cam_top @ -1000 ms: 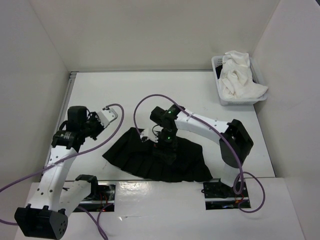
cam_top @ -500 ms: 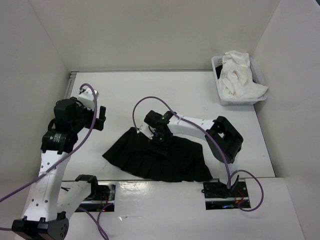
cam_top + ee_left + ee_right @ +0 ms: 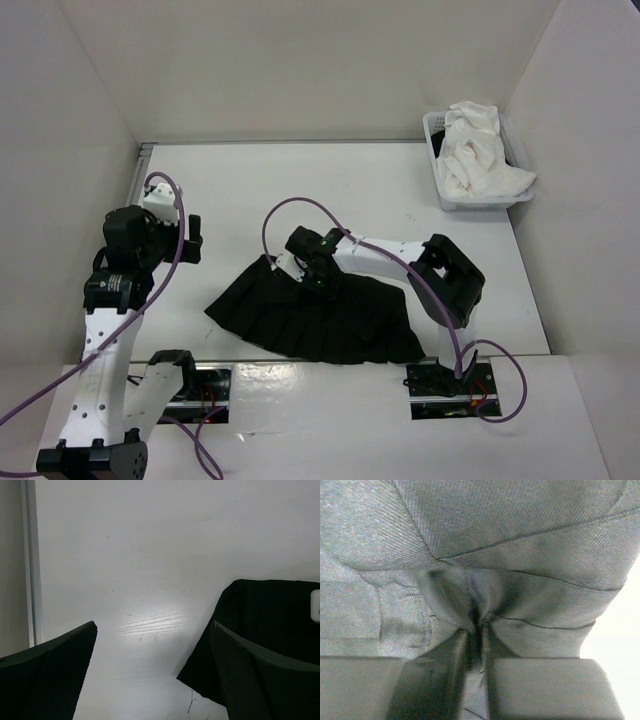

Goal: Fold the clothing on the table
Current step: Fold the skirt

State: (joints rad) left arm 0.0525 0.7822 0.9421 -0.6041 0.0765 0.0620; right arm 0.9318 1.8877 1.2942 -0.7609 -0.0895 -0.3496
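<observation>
A black pleated skirt (image 3: 320,318) lay spread on the near side of the table (image 3: 300,190). The right jaws pinched a fold near its middle; the left jaws hung wide and empty. Lifting slowly would likely not keep the pleats flat.

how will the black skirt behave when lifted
Probably floppy: the skirt bunches into folds where the right gripper pinches it. It would likely drape and sag, since most lies flat on the table. Matte weave suggests little slipping.
</observation>
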